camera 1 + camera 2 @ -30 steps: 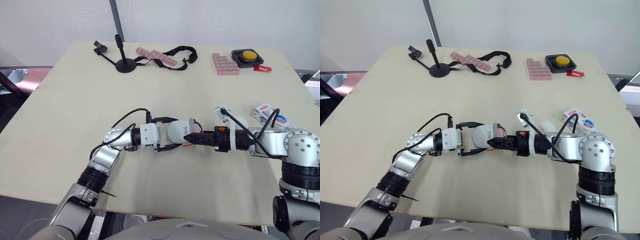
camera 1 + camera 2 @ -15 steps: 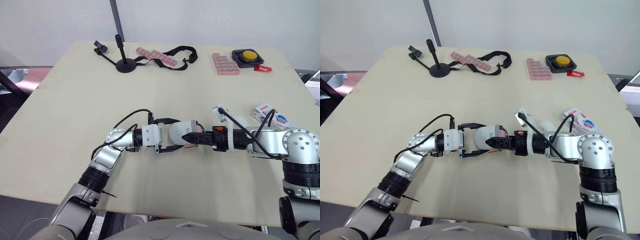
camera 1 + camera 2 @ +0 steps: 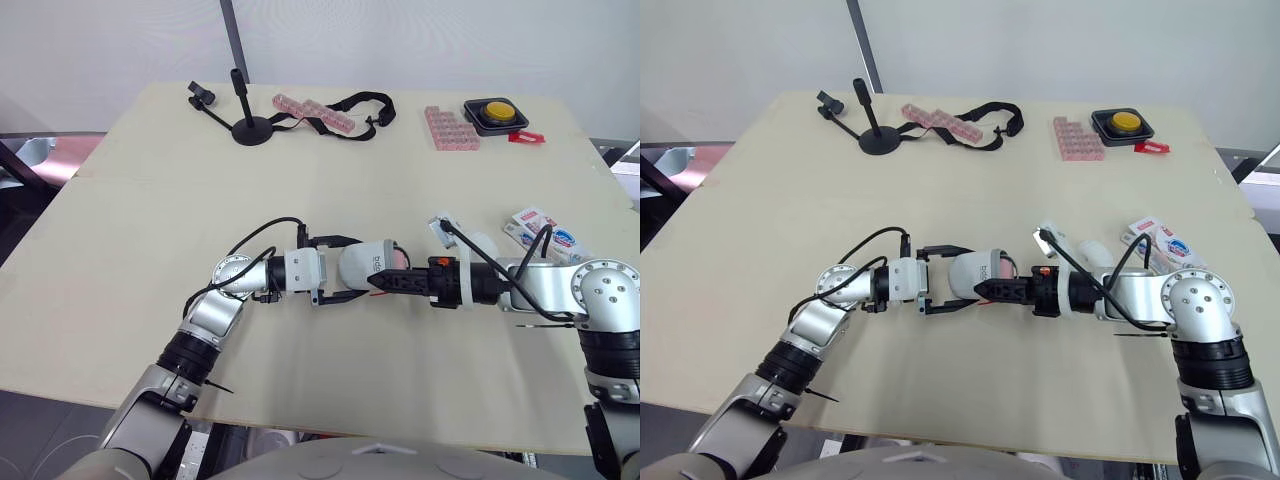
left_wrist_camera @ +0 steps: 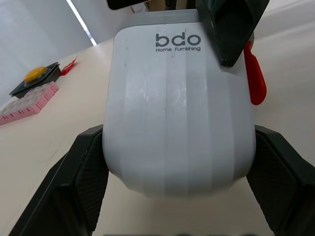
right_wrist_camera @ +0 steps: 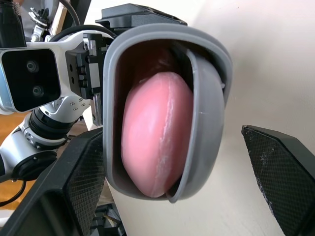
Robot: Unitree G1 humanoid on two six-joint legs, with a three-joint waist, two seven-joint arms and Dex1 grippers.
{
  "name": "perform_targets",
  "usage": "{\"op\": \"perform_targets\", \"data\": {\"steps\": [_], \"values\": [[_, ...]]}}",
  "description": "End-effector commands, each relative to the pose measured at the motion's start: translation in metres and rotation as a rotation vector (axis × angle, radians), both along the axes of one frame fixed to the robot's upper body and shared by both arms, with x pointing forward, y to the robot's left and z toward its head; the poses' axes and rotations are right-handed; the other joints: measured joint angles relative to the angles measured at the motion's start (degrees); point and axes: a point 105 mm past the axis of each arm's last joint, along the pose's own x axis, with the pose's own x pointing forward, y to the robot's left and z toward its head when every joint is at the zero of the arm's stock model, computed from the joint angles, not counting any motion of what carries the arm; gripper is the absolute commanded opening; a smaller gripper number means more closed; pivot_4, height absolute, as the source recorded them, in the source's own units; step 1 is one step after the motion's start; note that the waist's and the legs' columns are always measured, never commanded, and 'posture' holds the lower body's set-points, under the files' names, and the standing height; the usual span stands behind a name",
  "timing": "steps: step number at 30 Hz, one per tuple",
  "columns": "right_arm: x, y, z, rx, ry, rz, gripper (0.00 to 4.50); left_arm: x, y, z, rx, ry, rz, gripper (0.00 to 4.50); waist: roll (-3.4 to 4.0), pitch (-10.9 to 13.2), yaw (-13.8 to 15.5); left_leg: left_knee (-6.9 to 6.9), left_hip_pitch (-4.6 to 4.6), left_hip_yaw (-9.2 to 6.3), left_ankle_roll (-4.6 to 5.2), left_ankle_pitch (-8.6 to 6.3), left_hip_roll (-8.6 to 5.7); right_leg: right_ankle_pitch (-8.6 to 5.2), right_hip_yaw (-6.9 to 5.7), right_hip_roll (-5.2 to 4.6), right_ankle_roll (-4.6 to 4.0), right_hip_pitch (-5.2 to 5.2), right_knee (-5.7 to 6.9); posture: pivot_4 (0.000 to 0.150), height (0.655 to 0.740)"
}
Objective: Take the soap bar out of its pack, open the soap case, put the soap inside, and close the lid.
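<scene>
Soap case: grey-white, rounded, printed "bdo Home Furnishing". It lies on its side near the middle of the table, slightly toward 6 o'clock, with its mouth facing 3 o'clock.

Soap: pink bar, sits inside the case. In the right wrist view it takes up most of the opening. The curved grey lid stands ajar alongside it within the rim, so the case is not closed.

Left gripper: comes in from 9 o'clock. Its two black fingers are spread to the width of the case and clamp it, one on each flank.

Right gripper: comes in from 3 o'clock, tip at the mouth of the case. Its fingers are set wide apart with the mouth of the case between them. Whether the tip touches the rim cannot be told.

Soap packs: white boxes with blue and red print, at 3 o'clock from the case, near the table's edge and well apart from it.

Far side of the table:
- 11 o'clock: small black stand.
- 12 o'clock: pink segmented strip, just beside a black strap.
- 1 o'clock: pink block of compartments.
- Just beyond that block: yellow button on a black base, with a small red tag beside it.
</scene>
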Motion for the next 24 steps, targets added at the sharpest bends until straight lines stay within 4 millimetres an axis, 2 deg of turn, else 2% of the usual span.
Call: {"op": "perform_targets", "data": {"steps": [1, 4, 5, 7, 14, 19, 20, 21, 24], "values": [[-0.001, 0.002, 0.0076, 0.033, -0.015, 0.007, 3.93, 0.0004, -0.0021, 0.0147, -0.037, -0.043, -0.008, 3.44, 0.0, 0.0, 0.0, 0.0, 0.0, 0.0, 0.0, 0.0, 0.0, 0.0, -0.01, 0.0, 0.0, 0.0, -0.01, 0.15, 0.74], [0.001, 0.0028, 0.0074, 0.034, -0.014, 0.003, 3.06, 0.0003, -0.0026, 0.0149, -0.039, -0.041, -0.008, 3.44, 0.0, 0.0, 0.0, 0.0, -0.01, 0.0, 0.0, 0.0, 0.0, 0.0, 0.0, 0.0, 0.0, 0.0, -0.01, 0.15, 0.74], [0.0018, 0.0029, 0.0074, 0.034, -0.014, 0.0, 2.61, 0.0003, -0.0027, 0.0149, -0.039, -0.041, -0.007, 3.44, 0.0, 0.0, 0.0, 0.0, -0.01, 0.0, 0.0, 0.0, 0.0, 0.0, -0.01, 0.0, 0.0, 0.0, -0.01, 0.15, 0.74], [0.0023, 0.0029, 0.0071, 0.032, -0.013, 0.0, 2.11, 0.0004, -0.0027, 0.015, -0.039, -0.04, -0.005, 3.44, 0.0, 0.0, 0.0, 0.0, -0.01, 0.0, 0.0, 0.0, 0.0, 0.0, -0.01, -0.01, 0.0, 0.0, -0.01, 0.15, 0.74], [0.0008, 0.0037, 0.0064, 0.041, -0.005, 0.001, 2.08, 0.0005, -0.0025, 0.014, -0.036, -0.031, -0.002, 3.44, 0.0, 0.0, 0.0, 0.0, -0.03, -0.01, 0.0, 0.0, 0.0, 0.0, -0.01, 0.0, 0.0, 0.0, -0.02, 0.15, 0.74], [-0.0012, 0.0053, 0.0073, 0.04, -0.013, 0.013, 2.08, 0.0001, -0.0011, 0.0099, -0.022, 0.059, -0.009, 3.44, 0.0, 0.0, 0.0, 0.0, -0.03, 0.0, 0.0, 0.0, 0.0, 0.0, -0.01, 0.0, 0.0, 0.0, -0.02, 0.15, 0.74], [-0.0007, 0.0054, 0.0077, 0.04, -0.017, 0.012, 2.08, -0.0021, -0.0007, 0.0099, -0.02, 0.088, -0.026, 4.24, -0.01, 0.0, 0.0, 0.0, -0.04, 0.0, 0.0, 0.0, 0.0, 0.0, -0.02, 0.0, 0.0, 0.0, -0.02, 0.15, 0.74], [-0.0004, 0.0054, 0.008, 0.039, -0.019, 0.011, 2.08, -0.0037, -0.0005, 0.0102, -0.019, 0.107, -0.038, 4.46, -0.01, 0.0, 0.0, 0.0, -0.03, -0.01, 0.0, 0.0, 0.0, 0.0, -0.02, 0.0, 0.0, -0.01, -0.02, 0.15, 0.74], [0.0008, 0.0056, 0.0092, 0.033, -0.033, 0.012, 2.08, -0.0065, 0.0006, 0.0107, -0.007, 0.154, -0.061, 4.5, -0.01, 0.0, 0.0, 0.0, -0.02, -0.01, -0.01, 0.0, 0.0, 0.0, -0.02, 0.0, 0.0, -0.02, -0.01, 0.15, 0.74]]}}
